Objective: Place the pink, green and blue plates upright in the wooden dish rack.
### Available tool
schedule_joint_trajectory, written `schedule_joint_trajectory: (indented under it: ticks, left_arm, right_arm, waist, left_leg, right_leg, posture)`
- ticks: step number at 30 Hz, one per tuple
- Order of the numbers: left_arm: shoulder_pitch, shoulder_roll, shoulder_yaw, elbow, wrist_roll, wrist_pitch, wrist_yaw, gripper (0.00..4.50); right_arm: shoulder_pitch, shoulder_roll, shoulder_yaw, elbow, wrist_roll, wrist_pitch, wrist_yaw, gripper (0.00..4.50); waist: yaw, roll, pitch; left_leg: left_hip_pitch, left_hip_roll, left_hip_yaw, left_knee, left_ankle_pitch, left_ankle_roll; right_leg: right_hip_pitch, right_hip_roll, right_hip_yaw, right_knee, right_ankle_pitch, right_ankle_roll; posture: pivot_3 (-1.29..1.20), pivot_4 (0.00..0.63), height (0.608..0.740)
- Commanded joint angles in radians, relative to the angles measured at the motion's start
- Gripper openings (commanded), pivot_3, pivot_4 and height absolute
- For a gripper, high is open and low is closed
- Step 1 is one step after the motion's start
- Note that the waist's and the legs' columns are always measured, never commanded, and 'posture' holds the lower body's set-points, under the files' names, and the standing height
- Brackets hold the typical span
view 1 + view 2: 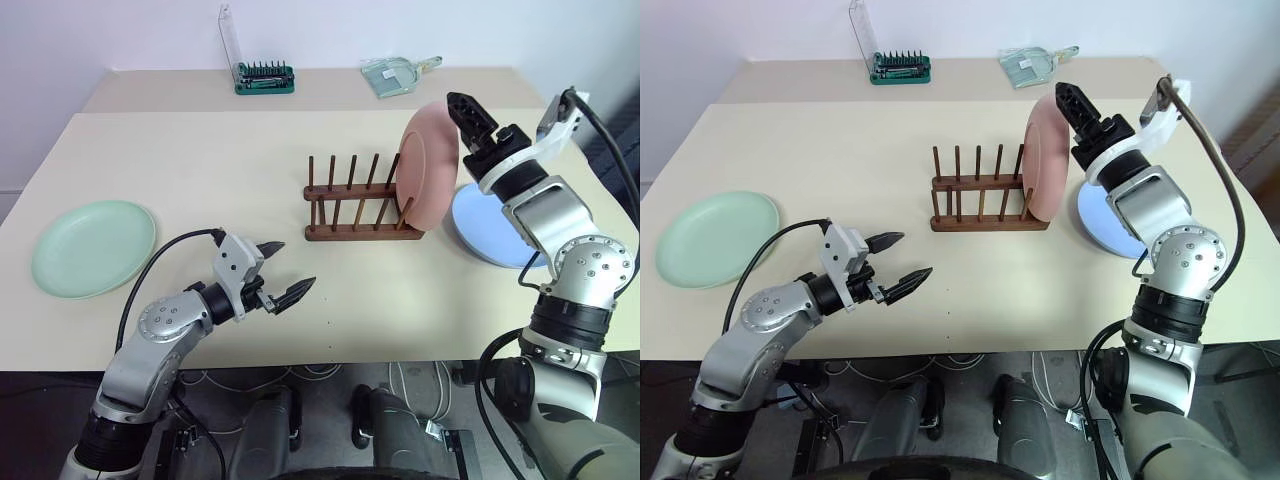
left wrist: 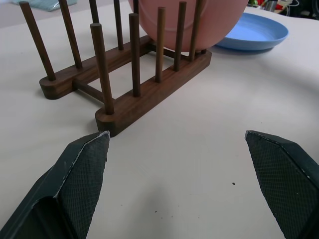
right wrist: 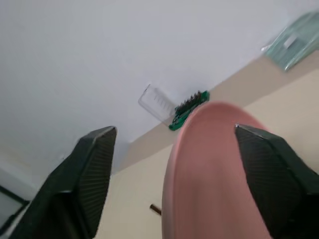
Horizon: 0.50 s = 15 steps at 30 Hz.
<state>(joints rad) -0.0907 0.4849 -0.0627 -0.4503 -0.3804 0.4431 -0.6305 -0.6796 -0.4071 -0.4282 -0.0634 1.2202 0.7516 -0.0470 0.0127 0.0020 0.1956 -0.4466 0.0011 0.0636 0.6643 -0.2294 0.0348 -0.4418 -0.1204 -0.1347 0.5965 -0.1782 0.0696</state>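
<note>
Pink plate (image 1: 430,165) stands on edge in the end slot of the wooden dish rack (image 1: 360,205), leaning a little against the pegs, on the side nearest the blue plate (image 1: 490,228). That blue plate lies flat on the table (image 1: 200,150) just beside the rack, partly under the right arm. The right gripper (image 1: 470,122) sits at the pink plate's upper rim with its fingers spread; whether either finger touches the rim is hard to tell. The left gripper (image 1: 283,270) hovers low over the table in front of the rack, fingers wide apart and empty. The green plate (image 1: 92,247) lies flat, well apart, near the table's left edge.
</note>
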Motion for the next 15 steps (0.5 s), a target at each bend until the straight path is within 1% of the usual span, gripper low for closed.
schedule_joint_trajectory:
  ticks: [1,5,6,8,9,12,13,15]
  left_arm:
    - [-0.007,-0.013,0.02,-0.001,0.013,-0.038,0.017,4.5]
    - [-0.018,-0.026,0.038,0.017,0.019,-0.058,0.036,4.5]
    - [-0.027,-0.032,0.067,0.031,0.018,-0.06,0.06,4.5]
    - [-0.044,-0.039,0.112,0.05,0.018,-0.055,0.099,4.5]
    - [-0.051,-0.041,0.126,0.055,0.018,-0.05,0.113,4.5]
    - [-0.099,-0.053,0.201,0.053,0.008,-0.014,0.195,4.5]
    - [-0.116,-0.056,0.229,0.056,0.008,-0.006,0.225,4.5]
    - [-0.146,-0.056,0.279,0.068,0.017,0.028,0.287,4.5]
  right_arm:
    - [-0.042,-0.067,0.001,-0.025,-0.09,-0.058,0.083,3.92]
    - [-0.066,-0.132,0.011,-0.01,-0.187,-0.11,0.169,3.92]
    - [-0.077,-0.193,0.046,-0.04,-0.252,-0.149,0.262,3.92]
    - [-0.091,-0.277,0.107,-0.095,-0.336,-0.198,0.405,3.92]
    - [-0.094,-0.301,0.131,-0.114,-0.359,-0.213,0.455,3.92]
    - [-0.065,-0.378,0.288,-0.235,-0.464,-0.266,0.663,3.92]
    - [-0.054,-0.394,0.338,-0.264,-0.495,-0.281,0.722,3.92]
    - [-0.043,-0.399,0.408,-0.29,-0.545,-0.303,0.794,3.92]
  waist:
    - [0.0,0.0,0.0]
    - [0.0,0.001,0.0]
    - [0.0,0.001,0.0]
    - [0.0,0.003,0.002]
    - [0.0,0.003,0.002]
    - [-0.003,0.003,0.002]
    - [-0.003,0.002,0.001]
    - [-0.002,0.002,0.001]
  left_leg:
    - [0.0,0.0,0.0,0.0,0.0,0.0]
    - [0.0,0.0,0.0,0.0,0.0,0.0]
    - [0.0,0.0,0.0,0.0,0.0,0.0]
    - [-0.001,0.0,0.001,0.0,0.0,0.0]
    - [-0.001,0.0,0.001,0.0,0.0,0.0]
    - [-0.001,0.001,0.001,-0.001,0.0,0.001]
    - [-0.001,0.002,0.001,-0.001,0.0,0.001]
    - [0.0,0.003,0.001,-0.001,0.0,0.001]
  right_leg:
    - [0.0,0.0,0.0,0.0,0.0,0.0]
    - [0.0,0.0,0.0,0.0,0.0,0.0]
    - [0.0,0.0,0.0,0.0,0.0,0.0]
    - [-0.001,0.0,0.0,0.0,0.0,0.0]
    - [-0.001,0.0,0.0,0.0,0.0,0.0]
    - [-0.002,0.001,0.0,0.0,0.0,0.001]
    - [-0.001,0.001,0.0,0.0,0.0,0.001]
    - [-0.001,0.002,0.0,0.0,0.0,0.002]
  posture:
    - [0.0,0.15,0.74]
    - [0.0,0.15,0.74]
    - [0.0,0.15,0.74]
    - [0.0,0.15,0.74]
    - [0.0,0.15,0.74]
    - [0.0,0.15,0.74]
    - [0.0,0.15,0.74]
    - [0.0,0.15,0.74]
